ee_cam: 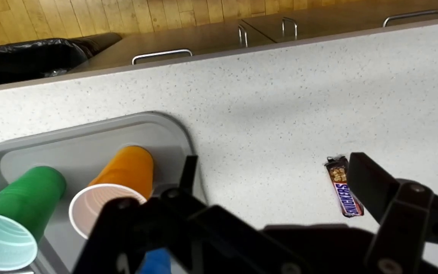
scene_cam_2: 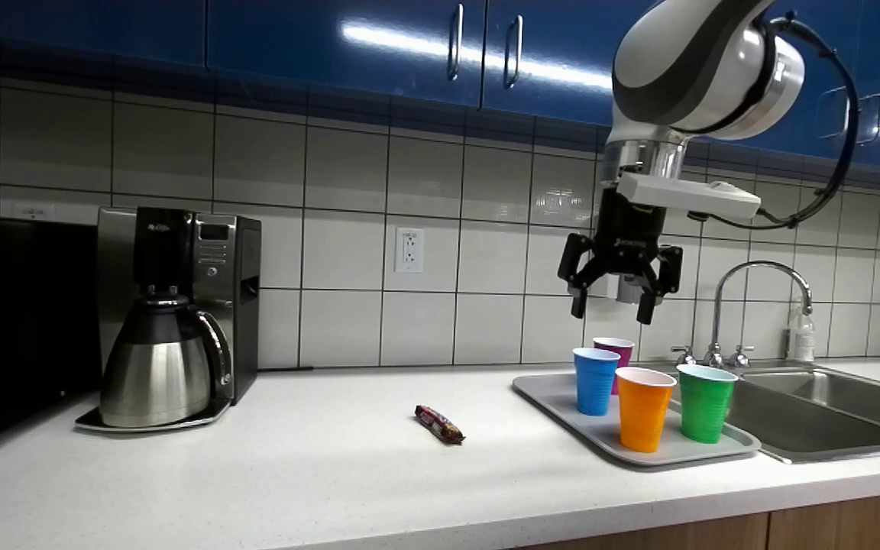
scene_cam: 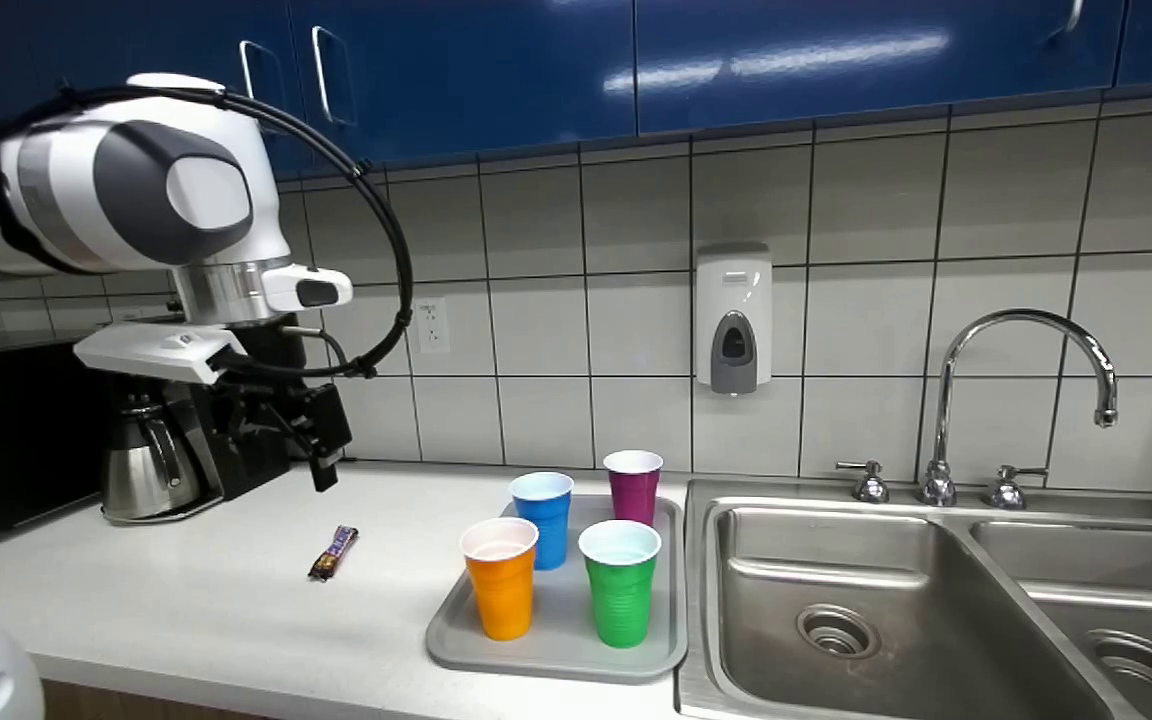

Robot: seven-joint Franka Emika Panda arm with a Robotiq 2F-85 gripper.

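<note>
On a pale, speckled desk (ee_cam: 261, 152), a wrapped Snickers bar (ee_cam: 344, 188) lies flat, its printed name facing up, between a coffee maker (scene_cam_2: 218, 286) and a gray tray (scene_cam: 561, 655), touching neither. The tool (scene_cam_2: 613, 309) of a robot arm (scene_cam_2: 661, 84) hangs well above the desk, pointing down, its two black fingers (ee_cam: 371, 179) spread wide and gripping nothing. In the wrist view, one fingertip lines up close against the bar, though both exterior views show the tool high over the surface and apart from it.

Four cups stand upright on the tray: a blue cup (scene_cam: 548, 530) and a purple cup (scene_cam: 634, 495) toward the tiled wall (scene_cam: 543, 325), an orange cup (scene_cam: 503, 590) and a green cup (scene_cam: 621, 590) toward the front edge of the desk. The blue and orange ones are on the side nearer the bar, and the wrist view looks down into the pale insides of the orange and green ones.

Just beside the tray, a double-basin steel sink (scene_cam: 816, 545) is set into the desk, a chrome faucet (scene_cam: 943, 420) arching over it and a soap dispenser (scene_cam: 734, 300) mounted on the wall nearby. At the opposite end, a steel carafe (scene_cam_2: 157, 382) stands on the coffee maker's base, next to a dark, box-shaped appliance (scene_cam_2: 20, 321). An electrical outlet (scene_cam_2: 409, 250) is set in the wall, below a row of glossy blue cabinets (scene_cam_2: 341, 61). Past the desk's front edge, the wrist view takes in lower cabinets (ee_cam: 211, 38) with metal handles (ee_cam: 162, 53), a wooden plank floor (ee_cam: 188, 9) and a stretch of crinkled black plastic (ee_cam: 17, 57).
</note>
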